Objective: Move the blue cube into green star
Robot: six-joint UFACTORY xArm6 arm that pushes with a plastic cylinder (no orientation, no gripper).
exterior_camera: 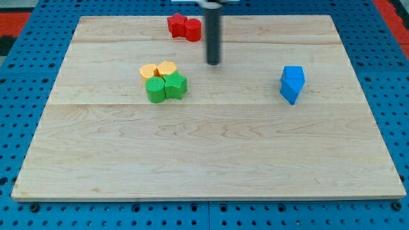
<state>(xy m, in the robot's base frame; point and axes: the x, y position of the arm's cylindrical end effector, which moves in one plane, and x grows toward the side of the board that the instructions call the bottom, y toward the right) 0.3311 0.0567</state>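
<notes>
my tip (213, 62) bare rod, no fingers | blue cube (292, 84) at its 4 o'clock | green star (175, 85) at 8 | risk: off-centre push spins cube past star

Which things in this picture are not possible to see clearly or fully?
- Camera view: the top of the dark rod is cut off by the view's top edge; my tip shows.
- The two blue blocks touch; which is the cube is unclear.
- The green blocks touch; the star's outline is too small to confirm.
</notes>
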